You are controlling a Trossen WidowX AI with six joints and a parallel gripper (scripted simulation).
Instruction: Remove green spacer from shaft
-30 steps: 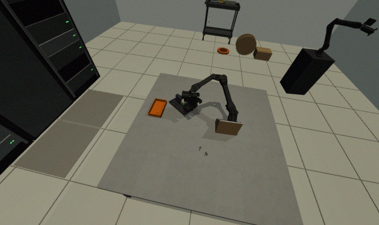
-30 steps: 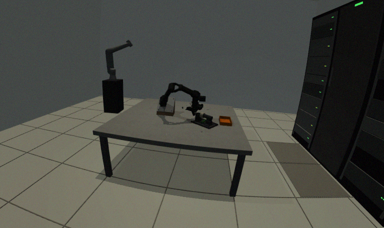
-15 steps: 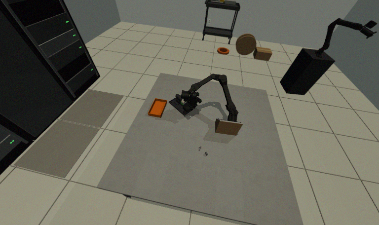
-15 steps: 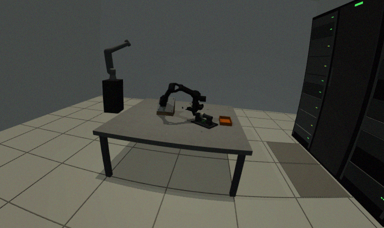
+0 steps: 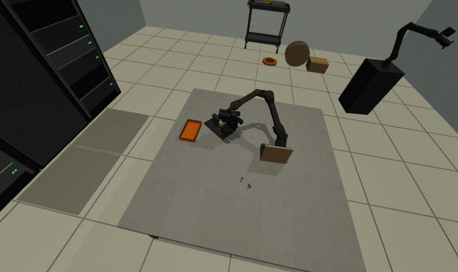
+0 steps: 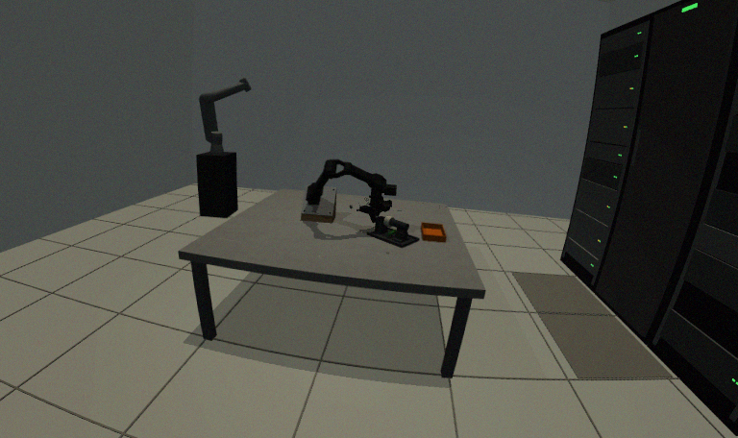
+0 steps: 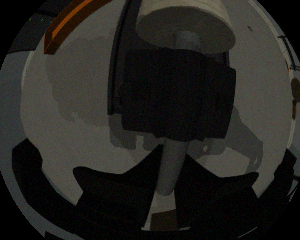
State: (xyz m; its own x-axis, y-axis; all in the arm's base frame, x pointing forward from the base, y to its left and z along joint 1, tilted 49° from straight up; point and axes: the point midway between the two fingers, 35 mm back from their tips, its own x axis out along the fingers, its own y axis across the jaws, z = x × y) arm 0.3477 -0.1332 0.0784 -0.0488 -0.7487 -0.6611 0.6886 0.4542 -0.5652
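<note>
My gripper (image 7: 166, 148) (image 6: 376, 217) is shut on the grey shaft (image 7: 166, 180), whose near end shows between the fingers. The shaft passes through a dark support block (image 7: 177, 95). Beyond it, a cream-white spacer (image 7: 185, 30) (image 6: 387, 222) is around the shaft. A green piece (image 6: 391, 231) (image 5: 220, 124) shows low beneath the shaft line, seemingly on the dark base plate (image 6: 400, 242); it is too small to tell exactly how it lies. The dark housing (image 6: 402, 230) stands at the plate's far end from my gripper. The spacer hides the shaft's far part in the wrist view.
An orange tray (image 5: 189, 130) (image 6: 433, 232) (image 7: 70, 22) stands beside the housing end of the plate. Two small bits (image 5: 241, 179) (image 5: 248, 185) lie on the grey table (image 5: 202, 201). The arm's mounting block (image 5: 276, 154) stands on the table.
</note>
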